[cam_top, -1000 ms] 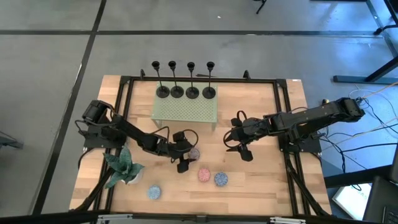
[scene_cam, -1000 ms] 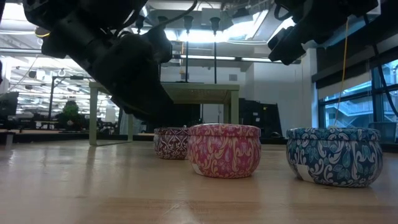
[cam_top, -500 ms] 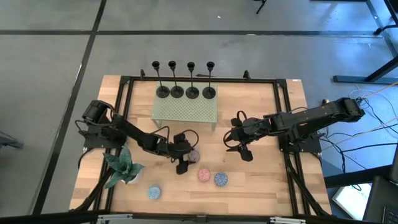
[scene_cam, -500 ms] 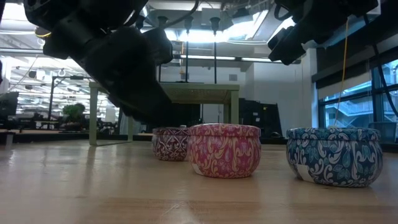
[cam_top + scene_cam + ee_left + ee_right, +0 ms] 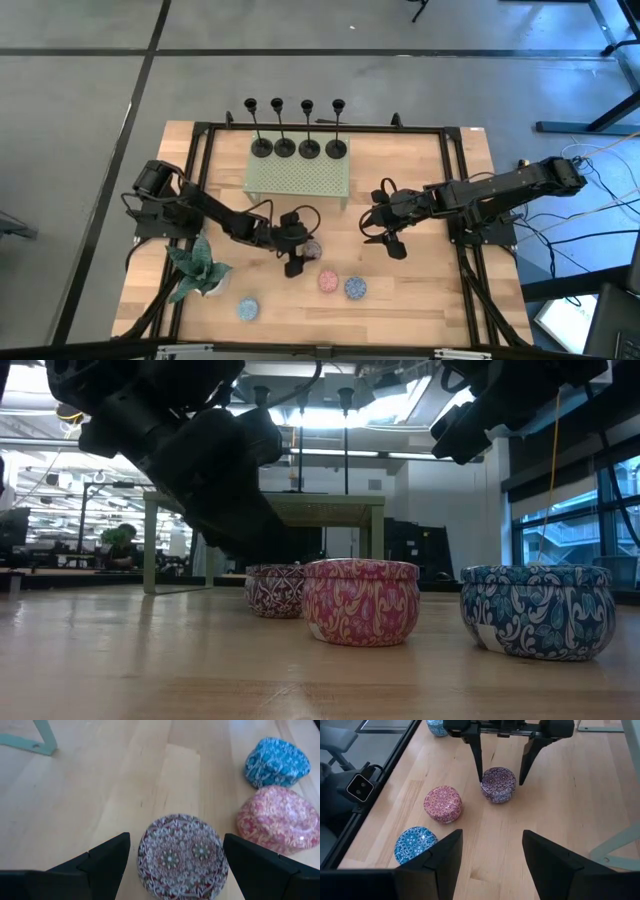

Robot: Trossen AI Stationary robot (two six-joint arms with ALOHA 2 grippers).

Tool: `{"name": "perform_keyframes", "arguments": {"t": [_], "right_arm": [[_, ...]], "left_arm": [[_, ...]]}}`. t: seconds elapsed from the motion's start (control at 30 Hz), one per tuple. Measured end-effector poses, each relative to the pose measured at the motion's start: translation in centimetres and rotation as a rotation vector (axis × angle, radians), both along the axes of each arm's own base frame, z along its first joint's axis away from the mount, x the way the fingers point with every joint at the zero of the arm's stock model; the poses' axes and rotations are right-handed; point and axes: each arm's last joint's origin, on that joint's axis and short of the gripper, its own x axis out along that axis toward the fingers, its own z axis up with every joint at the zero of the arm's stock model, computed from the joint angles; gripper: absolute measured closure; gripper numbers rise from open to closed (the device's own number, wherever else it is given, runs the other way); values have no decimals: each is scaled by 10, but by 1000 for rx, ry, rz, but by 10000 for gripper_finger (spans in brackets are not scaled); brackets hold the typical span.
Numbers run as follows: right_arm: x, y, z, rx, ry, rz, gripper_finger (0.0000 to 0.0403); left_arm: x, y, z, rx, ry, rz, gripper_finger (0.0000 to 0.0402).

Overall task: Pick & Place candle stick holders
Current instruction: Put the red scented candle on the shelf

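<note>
Several black candle stick holders (image 5: 297,130) stand upright on their round bases in a row at the far edge of a green perforated stand (image 5: 298,180); their stems also show in the low view (image 5: 345,430). My left gripper (image 5: 299,243) is open and low over the table. Its fingers (image 5: 477,760) stand on either side of a purple patterned candle tin (image 5: 181,856), with a narrow gap on each side. The tin rests on the table. My right gripper (image 5: 385,233) hovers open over the table's middle right, holding nothing (image 5: 492,862).
A pink tin (image 5: 328,281) and a blue tin (image 5: 355,288) sit near the front, right of the purple one. Another blue tin (image 5: 248,308) and a potted plant (image 5: 198,268) are at the front left. A black frame (image 5: 455,190) borders the table.
</note>
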Motion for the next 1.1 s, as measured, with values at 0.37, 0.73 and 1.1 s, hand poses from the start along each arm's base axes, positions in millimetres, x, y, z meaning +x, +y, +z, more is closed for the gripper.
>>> {"name": "perform_keyframes", "arguments": {"t": [0.37, 0.73, 1.1], "right_arm": [[0, 0, 0, -55, -18, 44, 191], [0, 0, 0, -57, -19, 45, 191], [0, 0, 0, -56, -19, 45, 191]], "left_arm": [[1, 0, 2, -6, -19, 2, 83], [2, 2, 1, -41, -10, -31, 70], [2, 2, 1, -10, -10, -50, 52]]}}
